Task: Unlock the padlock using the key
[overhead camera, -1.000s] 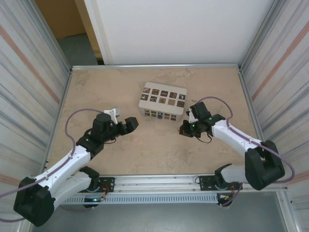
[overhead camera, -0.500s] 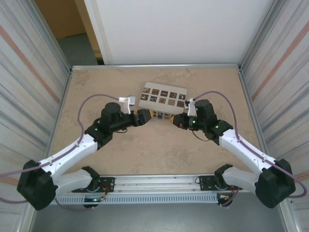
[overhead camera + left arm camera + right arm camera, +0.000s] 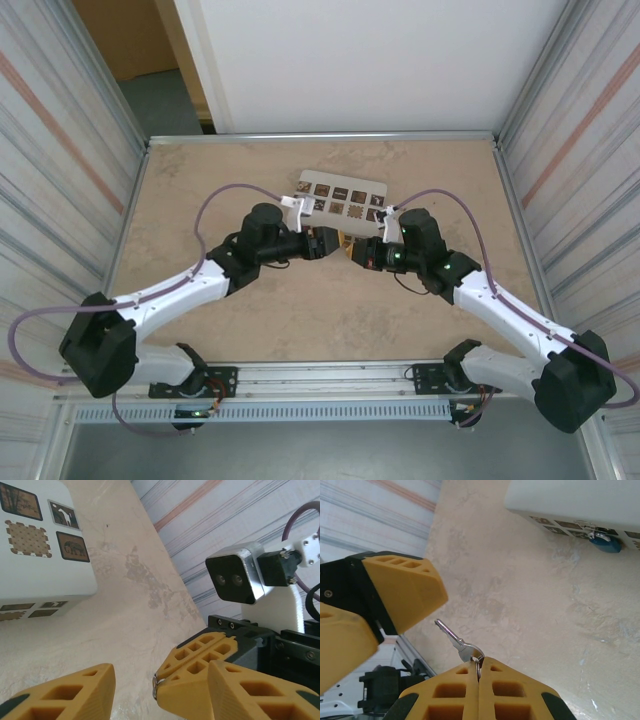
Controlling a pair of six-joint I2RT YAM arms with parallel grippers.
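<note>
My right jaws pinch the key (image 3: 456, 641) by its ring, my left jaws stand open: a mistimed handover could drop it.

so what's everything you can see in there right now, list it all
box: 1, pale with brown picture squares, far middle of the table
padlock: 1, blue, hanging on the box's near face
key: 1, silver, on a ring pinched in the right claw, blade pointing at the left claw
table: 1, beige and mottled, under everything
cables: 2, purple, one looping off each arm
left claw: 1, yellow fingers, open, just in front of the box and facing the right claw
right claw: 1, yellow fingers, shut on the key, just in front of the box
</note>
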